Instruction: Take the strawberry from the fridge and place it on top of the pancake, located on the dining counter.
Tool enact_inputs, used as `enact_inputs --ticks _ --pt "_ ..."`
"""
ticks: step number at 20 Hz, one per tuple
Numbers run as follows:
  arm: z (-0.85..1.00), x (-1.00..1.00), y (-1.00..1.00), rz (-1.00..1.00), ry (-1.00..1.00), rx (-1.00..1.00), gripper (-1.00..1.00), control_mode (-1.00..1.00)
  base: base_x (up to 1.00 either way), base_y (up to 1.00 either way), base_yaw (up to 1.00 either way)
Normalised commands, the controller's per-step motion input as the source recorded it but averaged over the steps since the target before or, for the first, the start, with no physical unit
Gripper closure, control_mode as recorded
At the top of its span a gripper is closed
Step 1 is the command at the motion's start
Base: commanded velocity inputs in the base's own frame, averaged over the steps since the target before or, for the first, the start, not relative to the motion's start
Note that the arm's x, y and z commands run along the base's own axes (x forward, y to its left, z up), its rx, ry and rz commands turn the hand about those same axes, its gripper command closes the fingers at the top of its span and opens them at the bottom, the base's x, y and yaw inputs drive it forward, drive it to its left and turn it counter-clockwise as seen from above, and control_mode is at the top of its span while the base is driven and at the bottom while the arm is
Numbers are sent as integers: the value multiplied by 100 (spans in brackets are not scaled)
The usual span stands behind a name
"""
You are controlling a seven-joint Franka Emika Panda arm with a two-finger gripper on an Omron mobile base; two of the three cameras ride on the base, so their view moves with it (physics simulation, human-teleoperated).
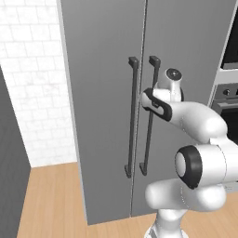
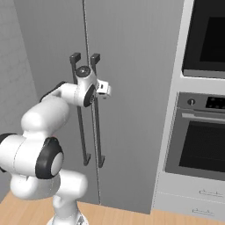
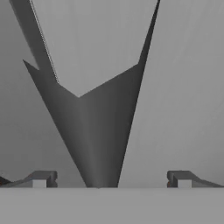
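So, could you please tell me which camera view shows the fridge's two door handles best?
The left base view: both handles run full length on the shut fridge. In the right base view the arm crosses them; the hand view shows one close up, between the open fingers.

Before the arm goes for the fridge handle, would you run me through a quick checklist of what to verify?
1. Fridge doors both shut, so a door must be opened first: ok.
2. Hand open, fingertips spread wide: ok.
3. Handle between the fingertips: the hand view shows a dark bar running up between them; whether it is deep enough to grip: cannot tell.
4. Which handle is lined up: in the base views the hand sits at the right handle, beside the left handle: ok.
5. Hand touching the door: cannot tell.
6. Wall oven to the right stands apart from the arm: ok.
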Motion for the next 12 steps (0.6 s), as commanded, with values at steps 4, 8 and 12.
enact_inputs --ticks 4,8,12 --pt "-21 30 0 -1 -10 0 -100 -100 0 0 0" --pt "-19 42 0 0 -8 0 -100 -100 0 0 0" --pt "-11 68 0 0 0 2 -100 -100 0 0 0"
